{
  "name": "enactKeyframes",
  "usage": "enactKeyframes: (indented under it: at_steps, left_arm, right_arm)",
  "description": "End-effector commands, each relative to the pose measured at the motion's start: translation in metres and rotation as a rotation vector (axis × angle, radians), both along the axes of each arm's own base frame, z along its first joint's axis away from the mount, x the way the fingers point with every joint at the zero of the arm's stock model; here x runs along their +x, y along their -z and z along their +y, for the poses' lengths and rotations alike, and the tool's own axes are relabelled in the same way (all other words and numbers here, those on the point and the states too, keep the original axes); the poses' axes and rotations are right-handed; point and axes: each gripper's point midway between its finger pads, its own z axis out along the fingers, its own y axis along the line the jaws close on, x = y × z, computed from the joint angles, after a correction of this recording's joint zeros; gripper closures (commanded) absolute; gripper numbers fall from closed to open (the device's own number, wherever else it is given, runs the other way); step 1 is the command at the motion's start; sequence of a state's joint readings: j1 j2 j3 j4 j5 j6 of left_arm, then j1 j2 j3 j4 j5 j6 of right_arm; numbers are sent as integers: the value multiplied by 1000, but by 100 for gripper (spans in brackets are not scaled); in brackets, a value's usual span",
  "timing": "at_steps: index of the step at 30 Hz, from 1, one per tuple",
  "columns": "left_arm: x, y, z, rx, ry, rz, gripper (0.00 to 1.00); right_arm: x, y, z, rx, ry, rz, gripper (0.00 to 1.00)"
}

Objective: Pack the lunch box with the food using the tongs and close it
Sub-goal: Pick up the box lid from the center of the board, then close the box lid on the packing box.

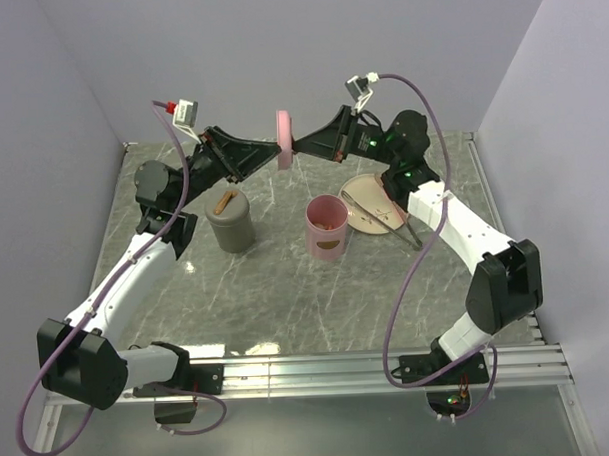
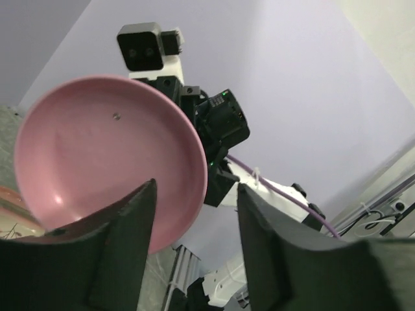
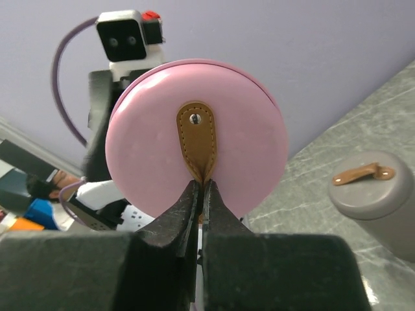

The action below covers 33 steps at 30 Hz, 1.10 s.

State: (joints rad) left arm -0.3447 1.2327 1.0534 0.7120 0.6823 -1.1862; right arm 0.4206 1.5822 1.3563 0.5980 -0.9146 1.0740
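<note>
**One lid aloft, box open below**

Mid-table stands the open pink cylindrical lunch box [image 1: 327,235], slim grey metal tongs [image 1: 386,213] on the beige round plate [image 1: 361,196] just beside it. Above and beyond it the round pink lid [image 3: 149,155] hangs on edge, axis level, strap face toward the right arm. The right gripper [image 3: 202,188] is clenched on its brown strap handle [image 3: 198,136]; the left gripper [image 2: 196,188], jaws apart, grips nothing. It wants tipping flat, strap up.

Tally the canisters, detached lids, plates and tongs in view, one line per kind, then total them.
Canisters: 2, the pink lunch box and the grey canister
Detached lids: 1, the pink lid
Plates: 1, the plate
Tongs: 1, the tongs
Total: 5
</note>
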Motion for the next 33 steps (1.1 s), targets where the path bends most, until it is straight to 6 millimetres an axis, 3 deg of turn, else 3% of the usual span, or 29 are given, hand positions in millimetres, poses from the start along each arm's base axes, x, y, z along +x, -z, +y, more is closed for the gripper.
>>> enactKeyframes:
  at_steps: [1,4,6,7,8,10,11,12,13,14,16,17,19,20,25,28,33]
  left_arm:
    - [-6,-7,5,0,-23,-41,38]
    - [2,0,10,33,-52,-25,24]
    - [12,4,17,65,-86,-19,10]
    - [17,13,19,93,-95,21,4]
    - [20,14,24,113,-118,8,1]
    - [31,30,33,172,-141,62,0]
    - [33,29,36,220,-156,31,0]
    - [38,33,40,261,-175,24,1]
    - [39,37,41,321,-178,53,1]
    - [42,39,44,405,-204,-38,1]
    - [45,26,49,494,-247,-122,1]
    - [50,39,56,582,-278,-113,1]
    - [58,32,65,656,-332,-130,1]
    - [60,43,72,722,-351,-110,1]
    - [61,45,84,791,-398,-109,1]
    - [60,61,91,824,-427,-88,1]
    - [60,72,94,842,-433,-69,1]
  right_arm:
    - [-13,-42,-21,14,36,-164,100]
    - [-7,-37,-29,-65,78,-209,100]
    - [0,-17,-35,-167,111,-157,100]
    - [7,-23,-41,-223,167,-265,100]
    - [9,2,-46,-330,183,-175,100]
    - [22,2,-59,-460,259,-288,100]
    - [19,21,-66,-548,257,-231,100]
    - [22,15,-73,-601,278,-313,100]
    - [26,22,-77,-653,289,-319,100]
    - [26,38,-88,-739,308,-275,100]
    - [35,40,-96,-845,318,-342,100]
    - [34,51,-104,-908,319,-304,100]
    - [38,57,-107,-958,299,-325,100]
    - [37,64,-110,-991,295,-308,100]
    - [40,92,-106,-1110,238,-299,100]
    - [36,112,-98,-1186,204,-297,100]
    - [33,145,-95,-1291,132,-267,100]
